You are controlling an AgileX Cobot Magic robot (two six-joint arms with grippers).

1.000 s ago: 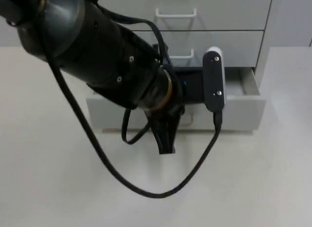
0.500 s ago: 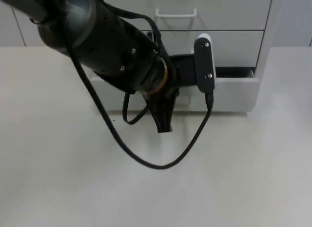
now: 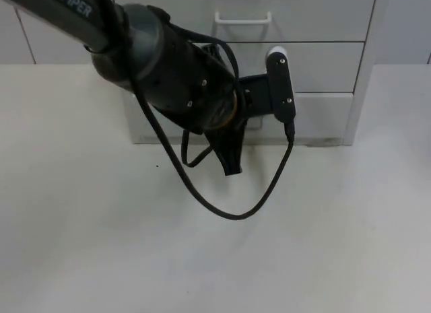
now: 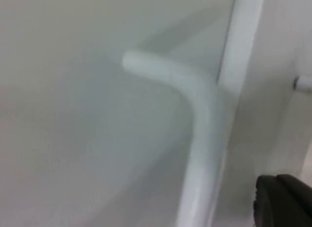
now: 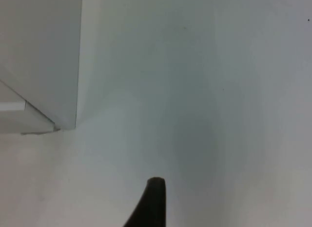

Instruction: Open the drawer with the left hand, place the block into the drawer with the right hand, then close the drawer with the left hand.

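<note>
Three drawer fronts stacked in the white cabinet (image 3: 367,50), which stands at the back of the table (image 3: 101,246). The lowest drawer (image 3: 323,118) is the task's; its front stands out slightly from the cabinet face, so I judge it not quite shut.

My left end effector (image 3: 231,157) hangs right in front of that lowest drawer, about the middle of the cabinet's width, low down by the cabinet's foot. It is closed. The left wrist view looks straight at the middle drawer's handle (image 4: 200,119), very near: a white rounded bar with a bent corner, standing off the panel.

My right end effector (image 5: 153,202) waits over bare table just off a lower corner of the cabinet. Open or closed: cannot tell.

Block: I judge it is inside the nearly shut drawer, but cannot confirm.

Handling, as judgement:
- Drawer looks like a stiff, light panel box that slides only straight in and out of the cabinet.
- Handle is smooth and round, likely slippery; best taken at the straight middle of the bar, not the bend.
- For pushing, flat contact on the front near the cabinet's centre line; off to one side it may skew and bind.
- Nothing fragile, but the handle's thin posts would not like a sideways load.
- Cabinet itself seems light; a hard shove could shift it on the table.
</note>
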